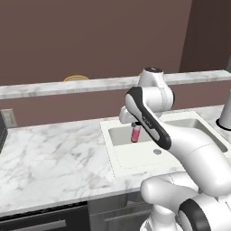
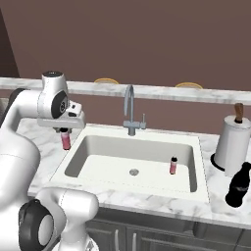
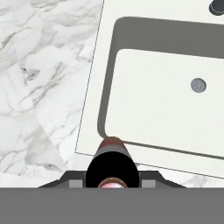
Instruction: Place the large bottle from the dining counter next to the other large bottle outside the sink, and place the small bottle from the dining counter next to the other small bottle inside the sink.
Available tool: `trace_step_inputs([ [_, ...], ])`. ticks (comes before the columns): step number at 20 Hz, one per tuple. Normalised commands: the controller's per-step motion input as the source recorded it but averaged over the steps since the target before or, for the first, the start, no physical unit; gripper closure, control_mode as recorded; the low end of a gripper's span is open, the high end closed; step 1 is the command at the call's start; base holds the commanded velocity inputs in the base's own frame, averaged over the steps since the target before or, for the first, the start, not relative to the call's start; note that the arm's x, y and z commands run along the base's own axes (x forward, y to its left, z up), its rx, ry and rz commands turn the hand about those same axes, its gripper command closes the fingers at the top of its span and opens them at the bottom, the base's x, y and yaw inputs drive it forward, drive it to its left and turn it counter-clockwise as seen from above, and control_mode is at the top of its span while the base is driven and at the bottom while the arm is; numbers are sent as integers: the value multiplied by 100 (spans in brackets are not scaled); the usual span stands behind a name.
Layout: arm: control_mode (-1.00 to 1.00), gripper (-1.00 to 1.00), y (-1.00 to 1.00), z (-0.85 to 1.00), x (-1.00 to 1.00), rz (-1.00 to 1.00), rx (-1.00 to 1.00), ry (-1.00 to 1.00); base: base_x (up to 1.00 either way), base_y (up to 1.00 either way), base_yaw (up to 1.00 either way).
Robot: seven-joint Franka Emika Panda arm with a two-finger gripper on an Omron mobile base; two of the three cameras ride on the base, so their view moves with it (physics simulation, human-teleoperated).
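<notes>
My gripper (image 1: 135, 127) is shut on the small bottle (image 1: 135, 134), a pink-red cylinder that hangs upright from the fingers. It is held above the left rim of the sink (image 2: 73, 156), as the right base view shows with the gripper (image 2: 64, 131) and the small bottle (image 2: 65, 141). In the hand view the small bottle's dark cap (image 3: 112, 162) looms over the sink's rim (image 3: 94, 109). The other small bottle (image 2: 173, 165) stands inside the basin at its right. The other large bottle (image 2: 238, 186), near-black, stands on the counter right of the sink. The brown large bottle is out of view.
A curved steel tap (image 2: 129, 112) rises behind the basin, and the drain (image 3: 198, 85) lies mid-floor. A paper towel roll (image 2: 233, 139) stands behind the near-black bottle. The dining counter (image 1: 67, 86) runs along the back, with stool tops (image 1: 76, 78) beyond it. Marbled worktop (image 1: 49, 153) spreads left of the sink.
</notes>
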Motion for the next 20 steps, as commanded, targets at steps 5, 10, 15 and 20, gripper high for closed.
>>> trace_step_inputs([
  [5,100,100,0,0,0,0,0,0,0,0,0],
  [10,-100,100,0,0,0,0,0,0,0,0,0],
  [15,-100,100,0,0,43,0,0,3,0,0,0],
  [20,-100,100,-14,0,67,1,0,7,0,0,0],
])
